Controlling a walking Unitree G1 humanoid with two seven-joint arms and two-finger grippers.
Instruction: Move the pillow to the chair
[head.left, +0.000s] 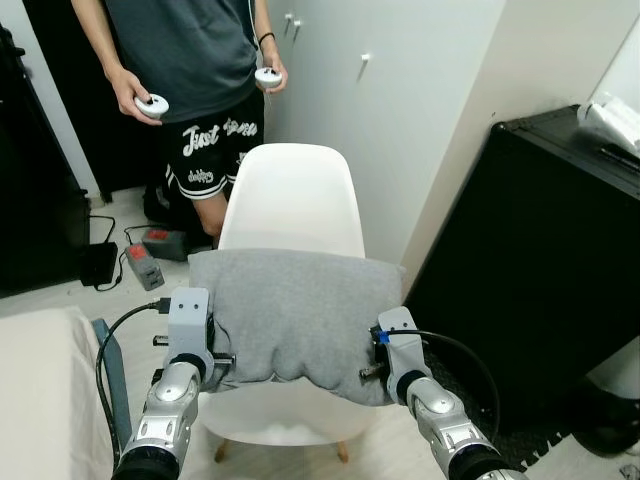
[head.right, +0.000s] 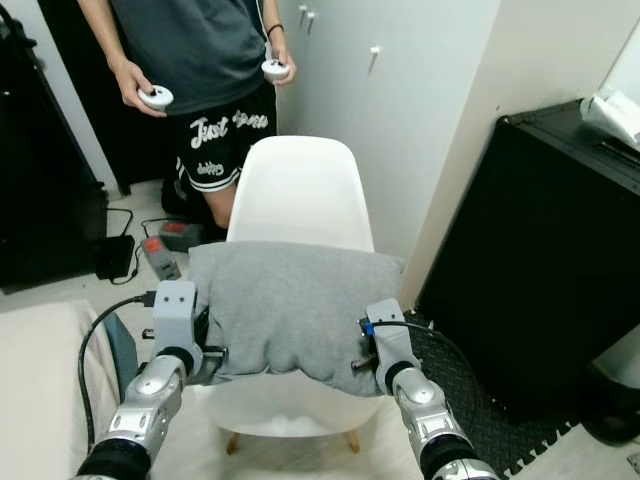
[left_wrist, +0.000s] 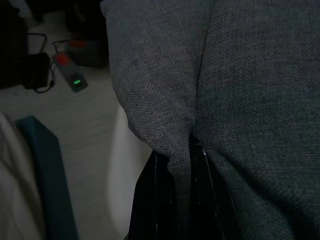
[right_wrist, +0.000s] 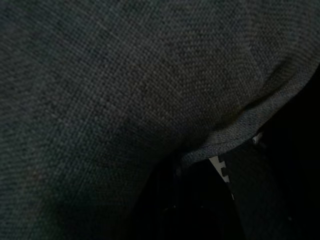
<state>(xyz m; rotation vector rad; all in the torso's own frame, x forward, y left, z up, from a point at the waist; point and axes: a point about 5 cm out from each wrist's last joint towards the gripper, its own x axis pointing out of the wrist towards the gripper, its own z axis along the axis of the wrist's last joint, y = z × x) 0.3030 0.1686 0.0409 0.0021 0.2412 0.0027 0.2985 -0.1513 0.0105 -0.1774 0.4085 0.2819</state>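
The left end effector (head.left: 222, 357) is closed on the near left edge of the pillow (head.left: 295, 305); in the left wrist view a fold of grey fabric is seen pinched between its black fingers (left_wrist: 150, 200). The right end effector (head.left: 368, 370) is pressed into the pillow's near right corner, where the cloth bunches, gripped between its closed fingers.

The pillow is held at its two near corners so that it is kept spread and level between the arms. It is carried above the seat of the chair (head.left: 290, 195), with its far edge near the backrest. Whether its underside touches the seat cannot be told. By judgement, the carrying step is nearly complete; lowering and release remain.

A soft, yielding load is indicated by the sag between the grips. A risk is judged that it slides forward off the seat if released too near the front rim.

To the left, the corner of a bed (head.left: 45, 385) is seen. To the right, a black cabinet (head.left: 540, 270) stands on a foam mat (head.right: 470, 400). A power strip (head.left: 143, 265) lies on the floor beyond. Behind the chair a person (head.left: 190, 70) stands with a controller (head.left: 152, 104) in each hand.
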